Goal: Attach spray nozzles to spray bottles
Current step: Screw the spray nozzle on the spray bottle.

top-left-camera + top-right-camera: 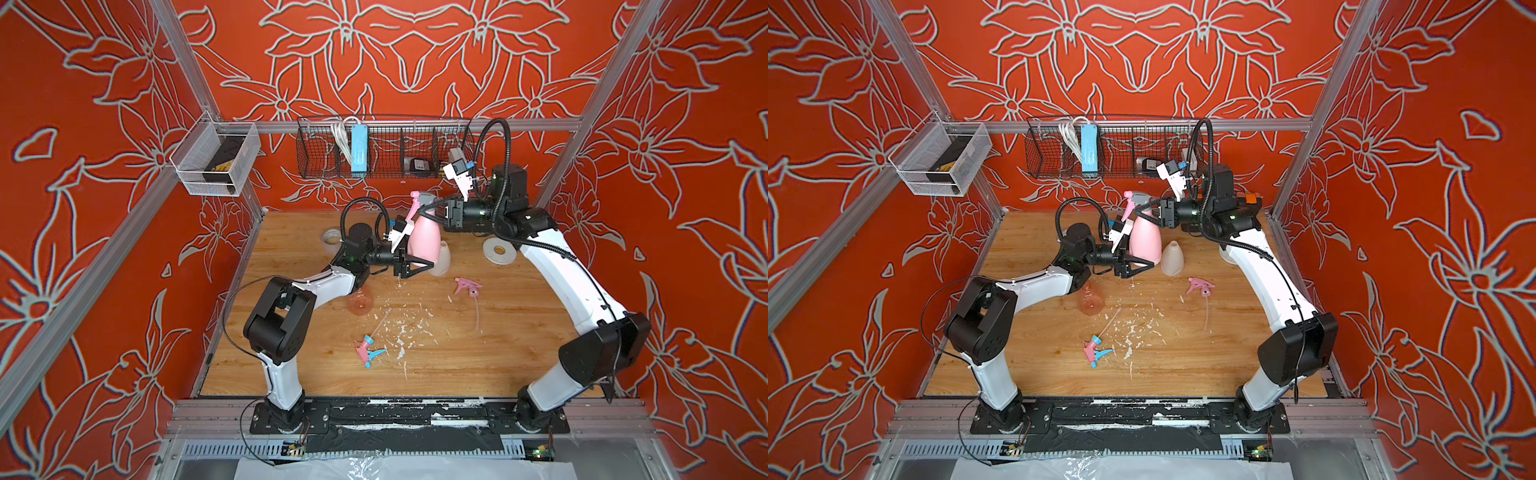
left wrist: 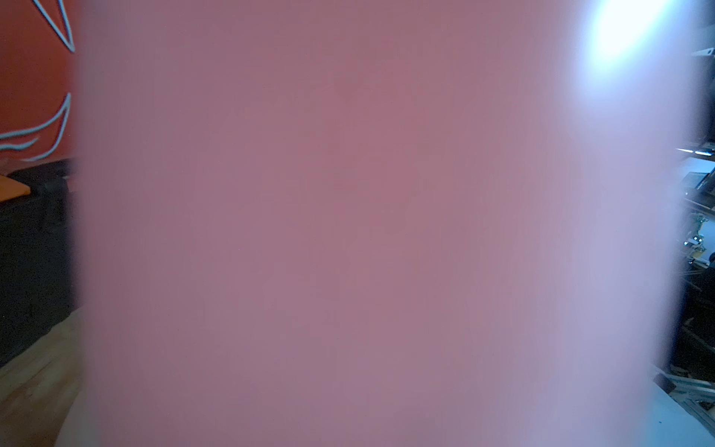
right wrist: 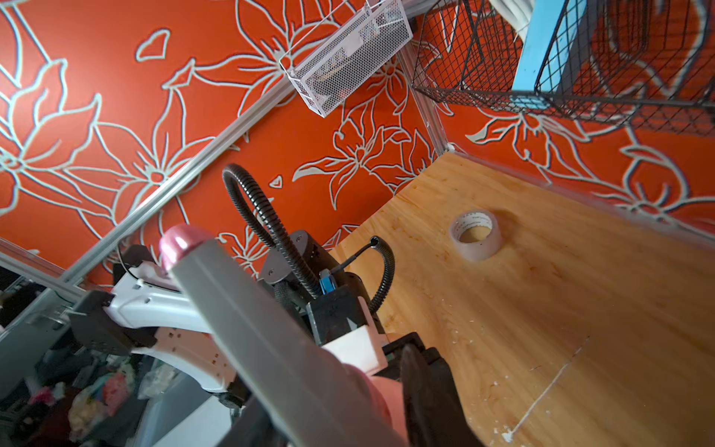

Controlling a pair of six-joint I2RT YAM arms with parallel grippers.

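Two end effectors met at one bottle. The left end effector (image 1: 415,266) clamped the pink bottle (image 1: 424,241) low on its body, toward the table's (image 1: 498,353) far edge. The grey-topped nozzle (image 1: 422,199) sat on its neck, where the right end effector (image 1: 432,209) stood narrow, grip uncertain. Likely step: screwing on; next, a collar twist. The left wrist view gave only pink blur; the right wrist view showed the nozzle's grey top.
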